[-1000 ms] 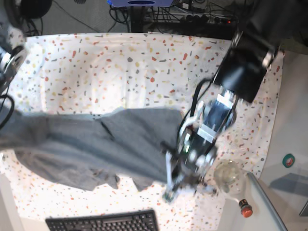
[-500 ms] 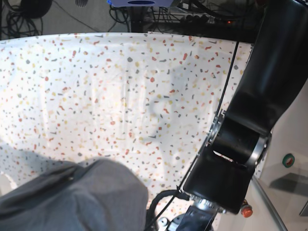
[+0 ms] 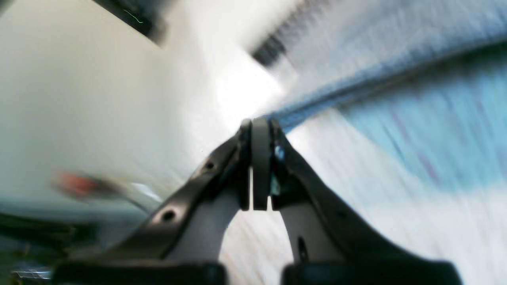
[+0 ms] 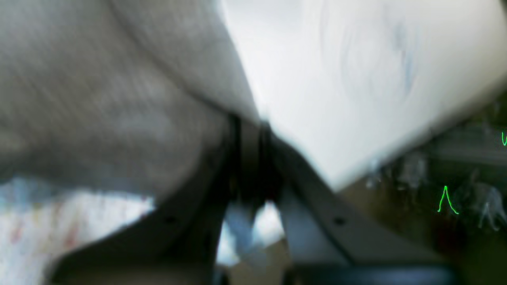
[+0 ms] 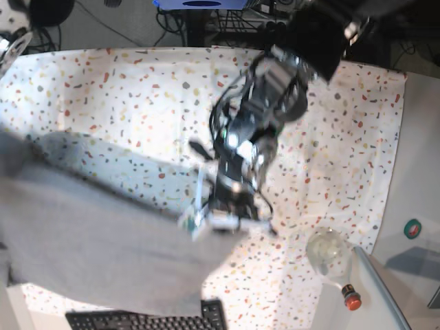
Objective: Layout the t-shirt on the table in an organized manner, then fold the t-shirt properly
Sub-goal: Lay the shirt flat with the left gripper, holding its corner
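Observation:
The grey t-shirt (image 5: 96, 240) hangs stretched in the air over the front left of the speckled table (image 5: 137, 89). My left gripper (image 5: 201, 221) is shut on its right edge above the table's middle front. In the blurred left wrist view the jaws (image 3: 256, 124) are closed on a hem of the t-shirt (image 3: 317, 101). In the blurred right wrist view my right gripper (image 4: 249, 122) is shut on a fold of the t-shirt (image 4: 99, 99). In the base view the right gripper is out of sight past the left edge, where the shirt is held up.
A black keyboard (image 5: 144, 320) lies at the front edge under the shirt. A glass bottle (image 5: 326, 251) with a red cap (image 5: 350, 299) lies at the front right on the plain surface. Cables and equipment stand behind the table.
The shirt was held up over the table one second ago. Both grippers lifted it, and it now hangs spread lower and to the left. The left arm moved from the front right toward the table's middle.

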Controlling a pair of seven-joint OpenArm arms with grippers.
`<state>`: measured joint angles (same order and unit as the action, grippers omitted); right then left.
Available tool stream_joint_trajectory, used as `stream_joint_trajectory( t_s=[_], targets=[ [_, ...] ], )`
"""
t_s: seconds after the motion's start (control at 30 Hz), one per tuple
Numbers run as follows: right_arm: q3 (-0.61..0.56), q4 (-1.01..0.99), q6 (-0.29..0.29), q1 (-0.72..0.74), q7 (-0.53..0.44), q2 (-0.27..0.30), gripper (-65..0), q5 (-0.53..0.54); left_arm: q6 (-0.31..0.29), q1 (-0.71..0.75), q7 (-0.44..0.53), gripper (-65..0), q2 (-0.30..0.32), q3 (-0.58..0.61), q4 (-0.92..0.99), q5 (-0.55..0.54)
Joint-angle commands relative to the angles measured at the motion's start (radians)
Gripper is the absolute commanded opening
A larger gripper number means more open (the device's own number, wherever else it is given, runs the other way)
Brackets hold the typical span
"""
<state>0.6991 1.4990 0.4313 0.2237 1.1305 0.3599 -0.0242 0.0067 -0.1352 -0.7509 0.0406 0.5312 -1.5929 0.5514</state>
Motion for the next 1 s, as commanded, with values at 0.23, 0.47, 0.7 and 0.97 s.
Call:
stream_joint_trajectory(
  t_s=[0.23,0.47,0.7,0.97],
  targets=[
    [0.001,-0.394,-0.004,-0.025,-0.234,0.006,-65.0,0.005,0.017,0.174,0.305,-65.0,-0.002,-0.185,0.288,0.029],
    [0.003,-0.492,-0.007,-0.031,-0.269,0.023,-65.0,0.005,0.017,0.240,0.313,-65.0,-0.003,-0.211,0.300,0.026],
    [-0.002,-0.490,-0.170,-0.060,-0.267,0.004,-65.0,0.005,0.017,0.296,0.311,-65.0,-0.005,-0.220,0.283,0.022],
    [0.001,-0.484,-0.205,-0.063,-0.234,0.004,-34.5,0.005,0.017,0.354,0.133,-44.9,-0.005,-0.220,0.118,0.020]
  ],
)
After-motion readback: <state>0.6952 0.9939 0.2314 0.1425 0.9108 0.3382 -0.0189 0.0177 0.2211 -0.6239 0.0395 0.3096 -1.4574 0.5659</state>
